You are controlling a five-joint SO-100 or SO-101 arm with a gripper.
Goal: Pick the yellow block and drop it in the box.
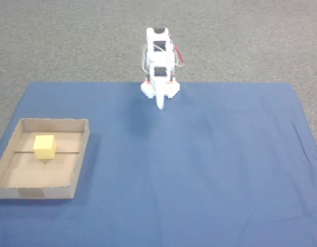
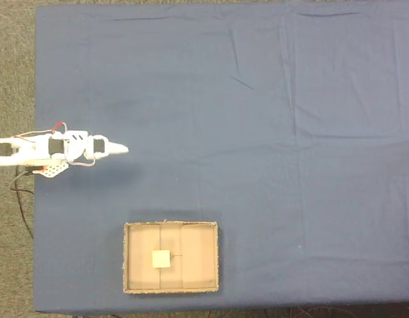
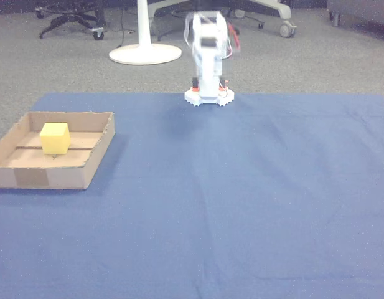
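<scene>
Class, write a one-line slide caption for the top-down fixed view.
Yellow block rests inside the cardboard box on a blue cloth, with the white arm's gripper folded back, apart from it.

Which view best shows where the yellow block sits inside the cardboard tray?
The top-down fixed view: the yellow block sits near the middle of the tray floor, clear of all four walls. The front-facing fixed view and the other view show the block's faces larger, but obliquely, so its gaps to the walls are harder to judge.
</scene>
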